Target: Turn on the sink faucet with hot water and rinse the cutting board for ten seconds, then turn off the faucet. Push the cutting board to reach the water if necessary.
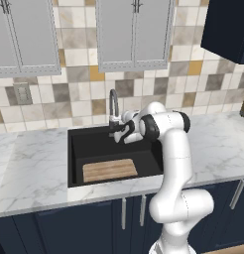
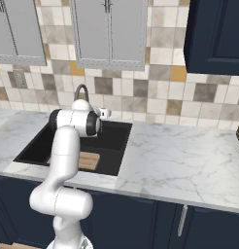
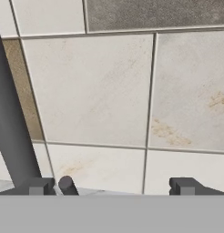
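Hovering wide open, end effector beside faucet base — cutting board below in sink.

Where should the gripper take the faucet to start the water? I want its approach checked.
Take the small lever at the faucet's base, coming from the front. It probably suits a pinch because it sticks out sideways from the stem, just inside the open gripper's left finger.
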Controlling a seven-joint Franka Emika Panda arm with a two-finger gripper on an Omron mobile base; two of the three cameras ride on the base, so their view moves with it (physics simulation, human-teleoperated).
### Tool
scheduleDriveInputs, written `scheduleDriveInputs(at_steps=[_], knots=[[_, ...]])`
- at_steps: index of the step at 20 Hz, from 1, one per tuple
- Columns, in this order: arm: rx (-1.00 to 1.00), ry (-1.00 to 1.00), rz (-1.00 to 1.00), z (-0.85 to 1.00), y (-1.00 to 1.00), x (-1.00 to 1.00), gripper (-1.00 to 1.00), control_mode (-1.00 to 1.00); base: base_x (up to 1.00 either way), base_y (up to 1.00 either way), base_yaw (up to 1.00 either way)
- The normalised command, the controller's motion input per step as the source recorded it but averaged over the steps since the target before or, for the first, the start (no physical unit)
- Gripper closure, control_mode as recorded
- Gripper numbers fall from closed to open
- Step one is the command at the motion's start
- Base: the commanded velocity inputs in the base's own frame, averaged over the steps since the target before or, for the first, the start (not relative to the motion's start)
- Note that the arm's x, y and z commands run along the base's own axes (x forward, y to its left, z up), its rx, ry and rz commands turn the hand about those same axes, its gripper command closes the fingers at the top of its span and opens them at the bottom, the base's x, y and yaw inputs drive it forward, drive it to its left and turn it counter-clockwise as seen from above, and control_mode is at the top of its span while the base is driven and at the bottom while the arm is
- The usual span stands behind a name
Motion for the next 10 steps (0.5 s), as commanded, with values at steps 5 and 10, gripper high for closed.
scheduleDriveInputs(at_steps=[5,10], knots=[[0.00,0.00,0.00,-0.03,0.00,0.07,-1.00,-1.00,0.00,0.00,0.00],[0.00,0.00,0.00,0.00,0.00,0.11,-1.00,-1.00,0.00,0.00,0.00]])
